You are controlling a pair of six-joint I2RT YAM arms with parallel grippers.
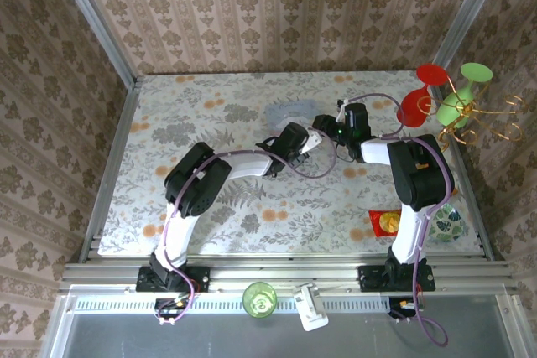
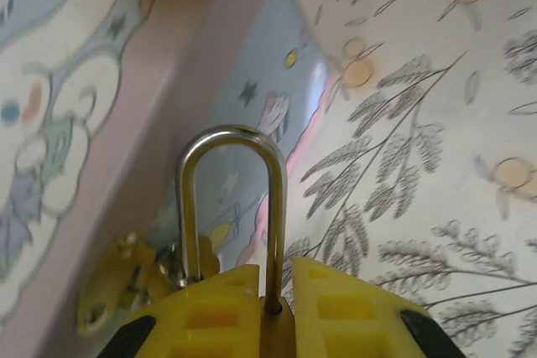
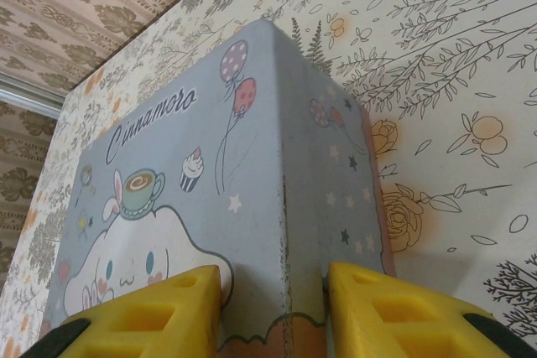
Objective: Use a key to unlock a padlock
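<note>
My left gripper (image 2: 273, 281) is shut on the brass padlock (image 2: 281, 331). Its silvery shackle (image 2: 186, 199) arches up past the yellow fingers (image 2: 352, 308). One leg runs down by a yellow latch (image 2: 117, 291) on the side of the pale blue picture tin (image 2: 243, 81). My right gripper (image 3: 275, 282) is shut on a corner of that tin (image 3: 168, 148), one finger on the lid face and one on the side wall. From above, both grippers (image 1: 312, 142) (image 1: 325, 126) meet by the tin (image 1: 285, 112) at mid-table. The key is out of view.
A red packet with a gold disc (image 1: 386, 222) and a round patterned dish (image 1: 446, 222) lie near the right arm's base. A wire stand with red and green goblets (image 1: 453, 98) stands at the right edge. A green cup (image 1: 259, 298) sits on the front rail.
</note>
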